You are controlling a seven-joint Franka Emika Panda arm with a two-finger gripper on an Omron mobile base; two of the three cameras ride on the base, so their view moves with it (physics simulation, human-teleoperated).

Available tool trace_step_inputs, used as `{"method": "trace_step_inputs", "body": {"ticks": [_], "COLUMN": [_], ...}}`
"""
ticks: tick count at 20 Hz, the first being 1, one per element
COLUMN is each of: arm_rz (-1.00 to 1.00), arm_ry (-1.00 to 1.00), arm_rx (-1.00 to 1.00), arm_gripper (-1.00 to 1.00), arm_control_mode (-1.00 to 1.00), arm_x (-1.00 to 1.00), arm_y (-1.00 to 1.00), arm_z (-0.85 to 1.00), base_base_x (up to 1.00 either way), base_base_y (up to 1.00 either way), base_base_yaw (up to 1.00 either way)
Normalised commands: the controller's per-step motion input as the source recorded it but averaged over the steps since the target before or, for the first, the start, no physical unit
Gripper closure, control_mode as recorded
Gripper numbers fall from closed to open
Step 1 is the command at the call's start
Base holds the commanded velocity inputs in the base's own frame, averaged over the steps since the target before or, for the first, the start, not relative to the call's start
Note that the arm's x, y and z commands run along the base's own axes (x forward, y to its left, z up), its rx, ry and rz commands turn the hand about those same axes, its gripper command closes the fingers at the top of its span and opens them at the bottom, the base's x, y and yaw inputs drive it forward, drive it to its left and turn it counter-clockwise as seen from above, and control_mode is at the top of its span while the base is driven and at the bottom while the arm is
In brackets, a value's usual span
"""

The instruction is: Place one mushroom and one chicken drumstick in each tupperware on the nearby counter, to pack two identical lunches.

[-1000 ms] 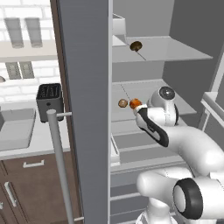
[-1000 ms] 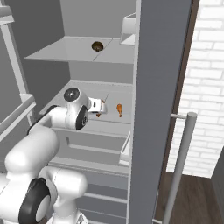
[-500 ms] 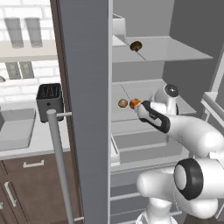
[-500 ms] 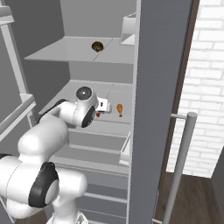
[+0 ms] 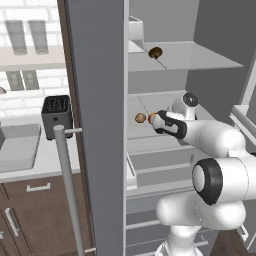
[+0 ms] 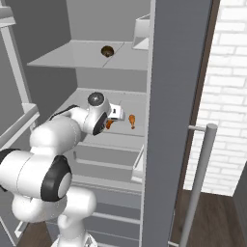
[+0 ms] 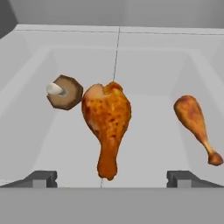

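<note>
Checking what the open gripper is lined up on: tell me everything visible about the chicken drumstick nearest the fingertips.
The near drumstick is golden-orange with darker browned speckles and looks roasted and glossy. Its broad meaty end points away from the hand camera and its narrow bone end points toward the camera, between the open gripper fingertips, which do not touch it. It lies flat on the pale grey fridge shelf, beside a brown mushroom; whether they touch is unclear. A second drumstick lies apart.

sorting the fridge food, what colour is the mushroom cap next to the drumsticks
Brown cap with a white stem, on the mushroom; clearest in the hand view.
</note>
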Motion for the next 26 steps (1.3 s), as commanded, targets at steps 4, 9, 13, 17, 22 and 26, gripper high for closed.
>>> {"method": "trace_step_inputs", "body": {"ticks": [4,9,13,17,22,26], "arm_rz": [0.00,0.00,0.00,0.00,0.00,0.00], "arm_ry": [0.00,0.00,0.00,0.00,0.00,0.00], "arm_rx": [0.00,0.00,0.00,0.00,0.00,0.00], "arm_gripper": [-1.00,-1.00,-1.00,-1.00,-1.00,-1.00], "arm_control_mode": [-1.00,-1.00,-1.00,-1.00,-1.00,-1.00], "arm_x": [0.18,0.07,0.22,0.25,0.08,0.16], "arm_y": [0.01,0.03,0.13,0.09,0.00,0.00], "arm_z": [-0.13,-0.24,-0.14,-0.10,-0.17,-0.12], "base_base_x": [0.00,0.00,0.00,0.00,0.00,0.00], "base_base_y": [0.00,0.00,0.00,0.00,0.00,0.00], "base_base_yaw": [0.00,0.00,0.00,0.00,0.00,0.00]}}
